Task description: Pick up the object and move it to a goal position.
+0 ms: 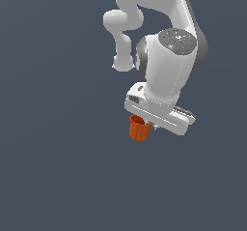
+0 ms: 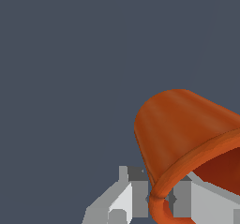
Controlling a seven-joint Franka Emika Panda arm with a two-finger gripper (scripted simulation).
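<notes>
The object (image 1: pixel 139 130) is a small orange-red cup with a hollow top. In the exterior view it hangs just under the white hand of my arm, slightly toward that view's left. My gripper (image 1: pixel 147 124) is shut on the cup's rim, and most of its fingers are hidden behind the hand. The wrist view shows the object (image 2: pixel 178 129) large and tilted, its smooth outer wall and thick rim close to the camera. There my gripper (image 2: pixel 158 200) has its grey fingers (image 2: pixel 127 197) on either side of the rim and of a small loop on it.
Plain dark blue-grey ground fills both views, with no other object showing. The arm's white links (image 1: pixel 144 12) rise toward the top of the exterior view.
</notes>
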